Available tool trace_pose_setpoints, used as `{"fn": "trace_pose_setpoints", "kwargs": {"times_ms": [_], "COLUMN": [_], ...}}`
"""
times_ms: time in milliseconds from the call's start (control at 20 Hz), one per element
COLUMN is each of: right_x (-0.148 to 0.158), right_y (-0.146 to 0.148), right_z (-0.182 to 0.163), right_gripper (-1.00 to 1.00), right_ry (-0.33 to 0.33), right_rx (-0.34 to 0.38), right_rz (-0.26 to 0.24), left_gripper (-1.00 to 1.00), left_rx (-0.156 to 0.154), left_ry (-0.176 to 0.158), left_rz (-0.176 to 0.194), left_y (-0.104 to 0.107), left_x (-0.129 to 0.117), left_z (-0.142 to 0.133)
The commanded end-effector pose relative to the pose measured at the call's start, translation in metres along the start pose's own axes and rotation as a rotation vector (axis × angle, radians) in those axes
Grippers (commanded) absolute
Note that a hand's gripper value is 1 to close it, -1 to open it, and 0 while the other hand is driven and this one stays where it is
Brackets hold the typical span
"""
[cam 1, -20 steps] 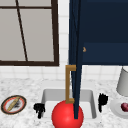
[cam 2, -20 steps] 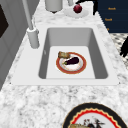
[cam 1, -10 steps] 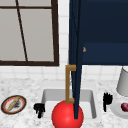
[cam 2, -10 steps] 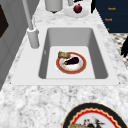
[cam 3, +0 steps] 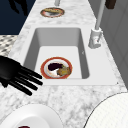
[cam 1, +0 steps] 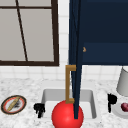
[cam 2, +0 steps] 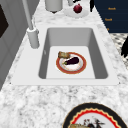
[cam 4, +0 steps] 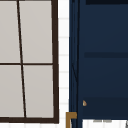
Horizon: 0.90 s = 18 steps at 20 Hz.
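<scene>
My left hand (cam 1: 39,109) hovers at the sink's (cam 1: 47,96) front left corner, fingers relaxed and hanging down, holding nothing. It also shows at the edge of the left side view (cam 2: 124,48) and far off in the right side view (cam 3: 21,5). My right hand (cam 1: 111,99) floats at the sink's right, beside a white plate (cam 1: 117,110) with a dark red fruit (cam 1: 124,107). In the right side view the right hand (cam 3: 11,72) has straight, spread fingers and is empty. A red-rimmed plate (cam 2: 82,68) with an eggplant (cam 2: 72,60) and bread (cam 2: 63,54) lies in the basin.
A red ball (cam 1: 67,116) sits low in front of the sink. An open dark blue cabinet door (cam 1: 76,62) with a brass handle (cam 1: 69,83) hangs over the basin. A patterned plate (cam 1: 13,104) lies at the left, a grey cylinder (cam 1: 123,82) at the right. The faucet (cam 2: 31,30) stands behind the sink.
</scene>
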Motion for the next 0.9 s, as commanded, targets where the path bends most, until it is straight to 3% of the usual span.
{"fn": "trace_pose_setpoints", "kwargs": {"times_ms": [0,850], "right_x": [-0.021,-0.122], "right_y": [-0.004,-0.018], "right_z": [-0.006,-0.036], "right_gripper": [-1.00,-1.00], "right_ry": [0.005,-0.008], "right_rx": [0.059,0.146], "right_rz": [0.008,0.005], "left_gripper": [0.00,0.00], "left_rx": [0.000,0.000], "left_ry": [0.000,0.000], "left_rz": [0.000,0.000], "left_y": [0.000,0.000], "left_x": [0.000,0.000], "left_z": [0.000,0.000]}}
